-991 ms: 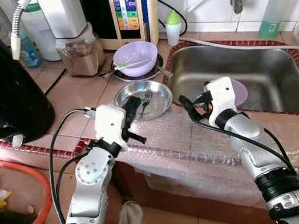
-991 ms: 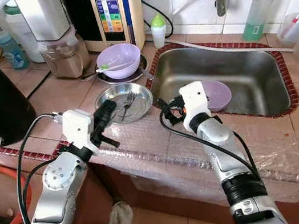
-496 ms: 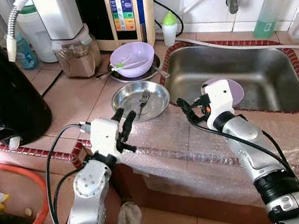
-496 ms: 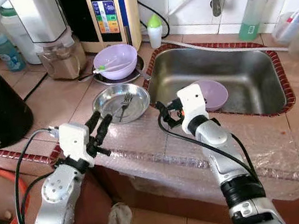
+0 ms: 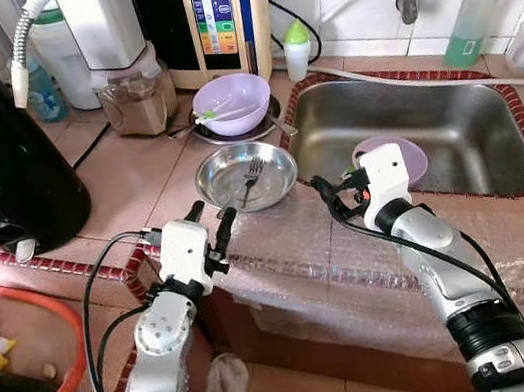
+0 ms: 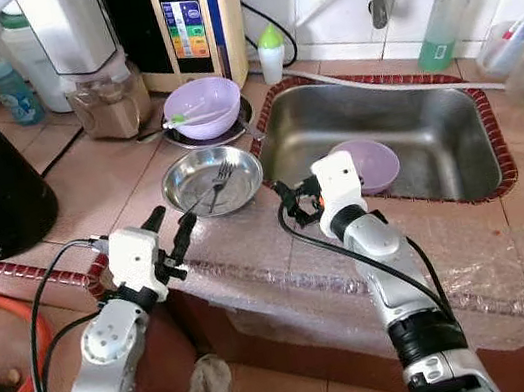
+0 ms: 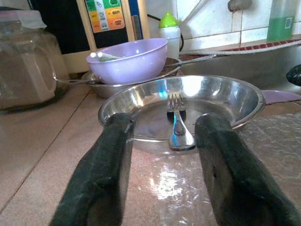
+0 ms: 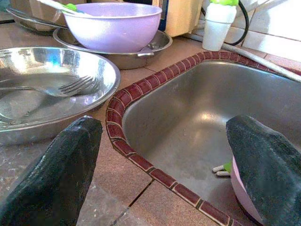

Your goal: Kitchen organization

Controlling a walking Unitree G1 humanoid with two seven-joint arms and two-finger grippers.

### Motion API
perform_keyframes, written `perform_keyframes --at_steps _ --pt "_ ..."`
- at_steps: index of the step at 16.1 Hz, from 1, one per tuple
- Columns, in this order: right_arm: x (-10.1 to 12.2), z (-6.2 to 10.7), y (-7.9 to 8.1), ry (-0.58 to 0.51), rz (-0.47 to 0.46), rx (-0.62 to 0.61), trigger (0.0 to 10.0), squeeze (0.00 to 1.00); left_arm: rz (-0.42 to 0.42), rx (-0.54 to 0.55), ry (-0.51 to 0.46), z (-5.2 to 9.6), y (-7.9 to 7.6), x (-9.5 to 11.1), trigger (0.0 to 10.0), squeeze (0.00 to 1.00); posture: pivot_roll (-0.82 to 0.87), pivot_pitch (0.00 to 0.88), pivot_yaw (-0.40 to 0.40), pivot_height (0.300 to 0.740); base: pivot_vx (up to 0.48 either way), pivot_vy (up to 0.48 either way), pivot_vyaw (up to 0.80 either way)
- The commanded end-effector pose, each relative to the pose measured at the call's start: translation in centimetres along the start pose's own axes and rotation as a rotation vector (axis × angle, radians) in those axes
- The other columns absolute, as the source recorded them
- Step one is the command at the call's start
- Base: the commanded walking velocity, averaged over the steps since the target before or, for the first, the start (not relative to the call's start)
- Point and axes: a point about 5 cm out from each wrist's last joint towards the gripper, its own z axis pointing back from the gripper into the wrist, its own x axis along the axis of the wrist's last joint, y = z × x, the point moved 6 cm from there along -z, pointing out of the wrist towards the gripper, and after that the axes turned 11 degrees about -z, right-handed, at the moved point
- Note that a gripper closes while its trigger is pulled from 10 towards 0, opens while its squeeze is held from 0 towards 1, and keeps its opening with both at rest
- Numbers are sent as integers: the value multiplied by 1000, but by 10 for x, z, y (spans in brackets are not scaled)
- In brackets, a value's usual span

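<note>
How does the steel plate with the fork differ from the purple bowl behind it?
The steel plate is shallow, shiny metal and sits directly on the counter; the purple bowl is deep, matte plastic and rests on another metal dish. The plate holds a fork lying flat; the bowl holds a white and green utensil leaning on its rim. Both are round and upright.

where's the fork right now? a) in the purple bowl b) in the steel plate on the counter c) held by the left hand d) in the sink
b, the fork lies in the steel plate on the counter, ahead of the open left hand.
</note>
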Motion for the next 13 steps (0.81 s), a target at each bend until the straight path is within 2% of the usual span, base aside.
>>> perform_keyframes --at_steps 1,3,4,5,11,13 --pt "2 0 2 -4 10 7 10000 0 -10 15 2 -2 4 -1 10000 1000 -7 0 26 740 0 0 0" --pt "3 -1 3 -5 12 12 10000 0 -14 14 7 -3 3 -4 10000 1000 -8 0 27 740 0 0 0" --pt "4 -2 2 -6 13 12 10000 0 -9 17 18 -5 3 -7 10000 875 -8 0 26 740 0 0 0" --pt "4 -2 2 -6 13 12 10000 0 -10 18 21 -6 3 -8 10000 0 -10 0 27 740 0 0 0" --pt "4 -1 2 -7 15 9 10000 0 6 7 36 -14 -3 -14 10000 0 -20 0 31 740 0 0 0" --pt "4 -1 2 -7 16 8 10000 0 10 5 39 -16 -3 -16 4039 0 -22 0 32 740 0 0 0"
